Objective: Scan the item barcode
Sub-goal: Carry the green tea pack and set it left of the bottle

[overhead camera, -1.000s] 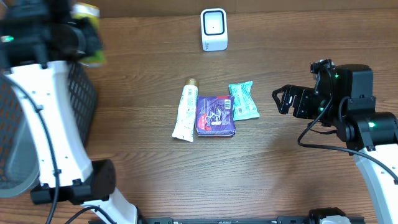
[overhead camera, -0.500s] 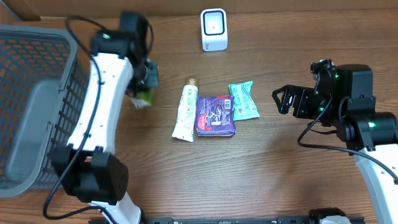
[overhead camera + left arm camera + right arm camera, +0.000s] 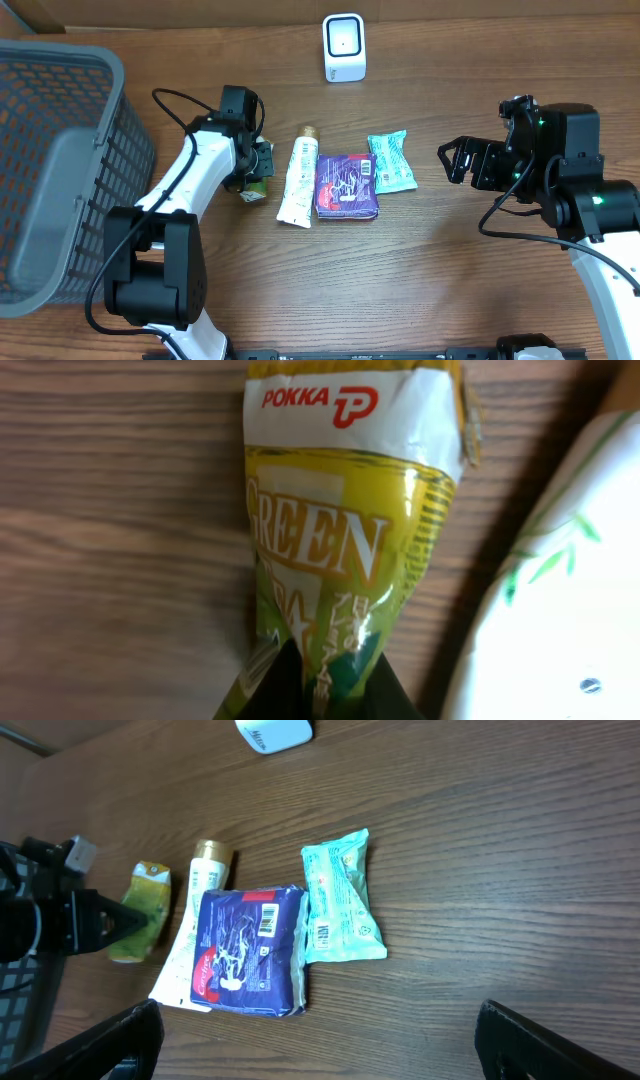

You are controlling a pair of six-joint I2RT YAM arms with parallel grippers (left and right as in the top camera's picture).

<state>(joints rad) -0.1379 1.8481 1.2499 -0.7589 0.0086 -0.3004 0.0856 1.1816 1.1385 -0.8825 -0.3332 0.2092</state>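
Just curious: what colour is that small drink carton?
Yellow-green drink carton, white top; left wrist view.

Seen from above, the left claw [image 3: 256,172] covers most of the green tea carton [image 3: 251,193]; only its lower end peeks out. The grey basket [image 3: 125,150] runs off the left edge. Up close, the carton's bottom vanishes behind dark fingertips [image 3: 290,685], and the white tube [image 3: 560,590] is cut by the right edge. From the right wrist, the scanner [image 3: 272,732] is clipped at the top, and the blue packet [image 3: 245,960] carries a barcode too small to read.

Overhead, both wrists: shared green carton [image 3: 253,189]
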